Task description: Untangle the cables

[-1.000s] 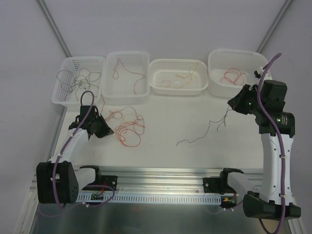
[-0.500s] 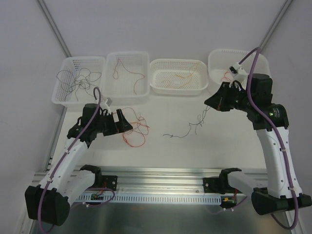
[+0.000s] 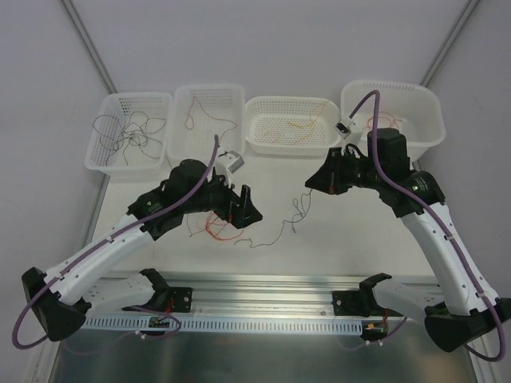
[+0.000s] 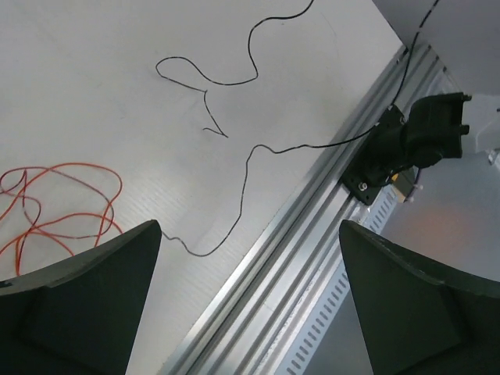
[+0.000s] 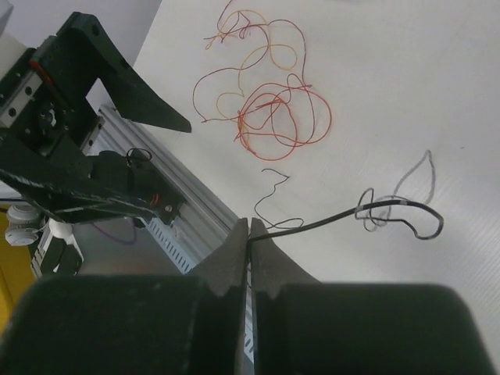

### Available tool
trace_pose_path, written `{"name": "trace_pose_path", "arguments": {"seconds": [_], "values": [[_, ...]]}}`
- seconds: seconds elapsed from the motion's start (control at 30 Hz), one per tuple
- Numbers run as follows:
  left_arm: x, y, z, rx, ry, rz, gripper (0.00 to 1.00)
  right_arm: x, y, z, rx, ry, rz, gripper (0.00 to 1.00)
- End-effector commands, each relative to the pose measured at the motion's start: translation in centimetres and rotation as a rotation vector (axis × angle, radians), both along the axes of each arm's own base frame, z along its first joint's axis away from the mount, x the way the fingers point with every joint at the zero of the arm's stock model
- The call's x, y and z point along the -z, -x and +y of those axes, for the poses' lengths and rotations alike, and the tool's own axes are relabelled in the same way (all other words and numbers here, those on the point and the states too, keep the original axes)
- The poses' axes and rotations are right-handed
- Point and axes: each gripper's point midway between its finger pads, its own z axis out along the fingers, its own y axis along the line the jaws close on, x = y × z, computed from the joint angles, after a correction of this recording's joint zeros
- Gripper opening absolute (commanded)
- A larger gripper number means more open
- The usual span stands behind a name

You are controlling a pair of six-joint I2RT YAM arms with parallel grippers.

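A dark grey cable (image 3: 289, 223) hangs from my right gripper (image 3: 310, 183), which is shut on its end, and trails left over the table. In the right wrist view the cable (image 5: 336, 219) leaves the closed tips (image 5: 249, 223) and loops once. A loose tangle of bright red and orange cables (image 3: 214, 227) lies under my left arm. My left gripper (image 3: 243, 211) hovers just right of that tangle, open and holding nothing. In the left wrist view, between its wide fingers (image 4: 248, 234), I see the dark cable (image 4: 244, 180) and part of the red tangle (image 4: 70, 168).
Four white baskets stand along the back: the left one (image 3: 94, 158) holds dark wires, the second (image 3: 182, 152) a dark red one, the third (image 3: 263, 145) an orange-yellow one, the right one (image 3: 431, 128) a bright red one. An aluminium rail (image 3: 263, 283) runs along the near edge.
My left gripper has opened and swung right, past the red tangle toward the table's middle. My right arm has moved left, dragging the dark grey cable with it.
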Motion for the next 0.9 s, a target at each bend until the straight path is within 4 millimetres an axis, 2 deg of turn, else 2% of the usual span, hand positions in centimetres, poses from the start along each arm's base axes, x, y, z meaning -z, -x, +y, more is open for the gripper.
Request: {"name": "trace_pose_path", "arguments": {"seconds": [0.0, 0.03, 0.07, 0.2, 0.37, 0.5, 0.53, 0.73, 0.77, 0.83, 0.87], "values": [[-1.9, -1.3, -3.1, 0.058, -0.034, -0.196, 0.99, -1.5, -0.1, 1.3, -0.014, -0.065, -0.037, 0.01], [-1.9, -0.5, -4.2, 0.099, -0.037, -0.213, 0.99, -1.3, 0.2, 1.6, -0.024, -0.067, -0.031, 0.01], [-2.2, -0.4, -5.2, 0.128, -0.036, -0.249, 0.99, -1.3, 0.3, 1.8, -0.023, -0.074, -0.026, 0.01], [-1.3, -0.4, -8.8, 0.195, -0.084, -0.295, 0.99, -0.9, 0.7, 2.4, -0.032, -0.072, -0.011, 0.01], [-0.6, -0.2, -11.9, 0.228, -0.108, -0.297, 0.99, -0.9, 1.0, 2.5, -0.032, -0.068, -0.011, 0.01], [0.6, 0.1, -14.0, 0.254, -0.129, -0.282, 0.88, -0.8, 1.0, 2.3, -0.022, -0.062, -0.017, 0.01], [0.5, 0.3, -14.2, 0.255, -0.125, -0.275, 0.79, -0.8, 0.9, 2.3, -0.018, -0.063, -0.018, 0.01], [-0.2, 0.8, -14.9, 0.261, -0.083, -0.27, 0.6, -0.2, 0.8, 2.2, -0.012, -0.052, -0.013, 0.01], [-0.3, 0.8, -14.9, 0.26, -0.08, -0.27, 0.43, -0.2, 0.9, 2.2, -0.012, -0.051, -0.012, 0.01], [-0.5, 0.6, -14.8, 0.245, -0.079, -0.278, 0.24, -0.2, 0.8, 2.1, -0.008, -0.048, -0.018, 0.01], [-0.7, 0.5, -14.7, 0.241, -0.074, -0.281, 0.06, -0.1, 0.8, 2.0, -0.004, -0.044, -0.017, 0.01]]}}
